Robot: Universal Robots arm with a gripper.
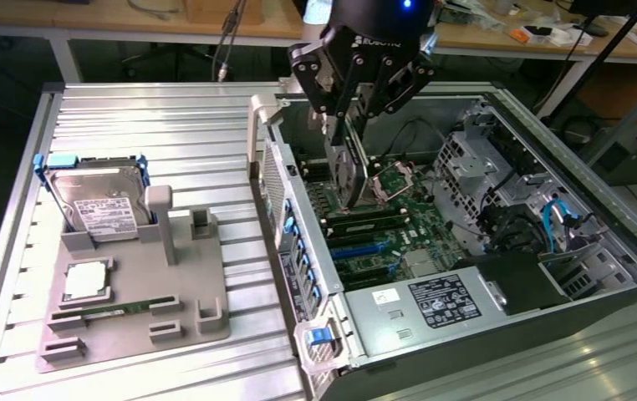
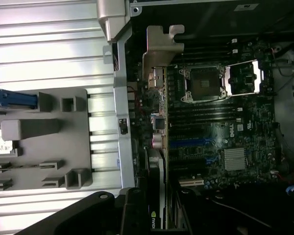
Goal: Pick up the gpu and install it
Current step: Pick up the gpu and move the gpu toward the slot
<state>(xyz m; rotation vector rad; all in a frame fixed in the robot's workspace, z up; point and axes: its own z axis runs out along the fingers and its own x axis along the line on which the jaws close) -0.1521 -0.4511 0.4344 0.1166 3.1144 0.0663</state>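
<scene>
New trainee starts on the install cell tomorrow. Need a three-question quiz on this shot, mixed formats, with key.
1. True or false: the end effector holds the gpu upright over the open computer case.
2. Where is the hard drive? A) standing in the grey fixture on the exterior view's left; B) inside the case; C) flat on the motherboard.
3. Fill in: the narrow green part lying flat in the fixture, nearer the camera than the hard drive, is the ____.

Key: 1 true; 2 A; 3 RAM stick.
</scene>
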